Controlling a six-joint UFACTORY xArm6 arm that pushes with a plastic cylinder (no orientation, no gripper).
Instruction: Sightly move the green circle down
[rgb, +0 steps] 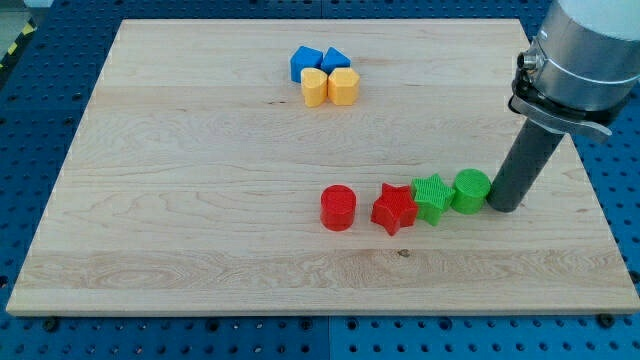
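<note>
The green circle (471, 190) lies on the wooden board (200, 200) at the view's lower right. It touches a green star (431, 197) on its left. My tip (504, 206) rests on the board just right of the green circle, touching or almost touching its right side. The dark rod rises from there to the arm's grey body at the view's top right.
A red star (394, 209) sits left of the green star, touching it. A red circle (338, 208) stands apart further left. Near the view's top centre is a tight cluster: two blue blocks (305, 62) (336, 60) above two yellow blocks (314, 87) (343, 87).
</note>
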